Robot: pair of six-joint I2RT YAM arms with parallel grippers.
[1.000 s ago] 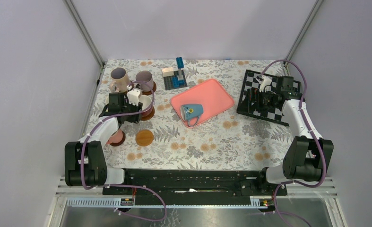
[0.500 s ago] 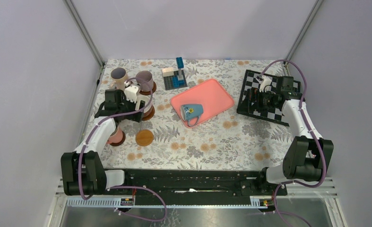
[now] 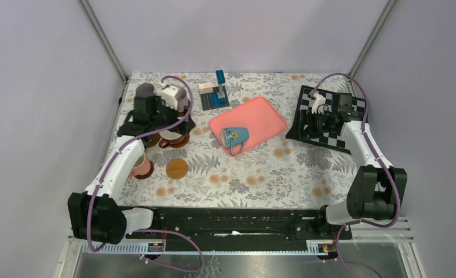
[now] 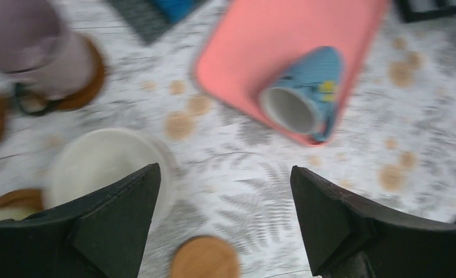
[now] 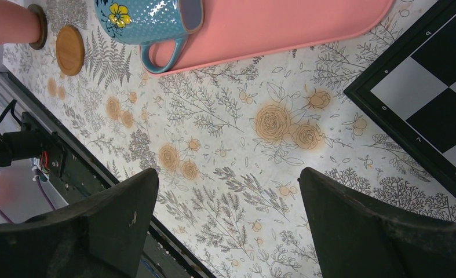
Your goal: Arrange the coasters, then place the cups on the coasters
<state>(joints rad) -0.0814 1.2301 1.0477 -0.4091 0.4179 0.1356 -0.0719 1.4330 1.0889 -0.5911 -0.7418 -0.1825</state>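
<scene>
Nearest the arm bases: one bare coaster (image 3: 177,168), orange-brown, lies flat on the floral tablecloth (image 3: 254,174). Just left of it, the salmon pink cup (image 3: 138,166) stands upright on a dark coaster (image 3: 148,172), partly under the left arm.

Next back: the wide white cup (image 4: 101,168) stands upright on a second dark coaster (image 3: 179,142). The left gripper (image 4: 224,174) hangs above the table here, released, with its jaws spread wide and nothing between them. The white cup sits below, by the left finger, not gripped. The wrist view is blurred.

Behind that: the mauve cup (image 4: 37,52) stands on a third coaster (image 4: 91,81). The pale pink cup (image 3: 145,90) is at far left, partly hidden by the arm.

Centre: the light blue cup (image 3: 235,137) lies on its side on the pink tray (image 3: 260,113), with no coaster under it.

Right side: the right gripper (image 5: 228,174) has its jaws fully apart and empty, over the left part of the chessboard (image 3: 329,132).

Far edge: a blue and grey block stack (image 3: 215,92).
</scene>
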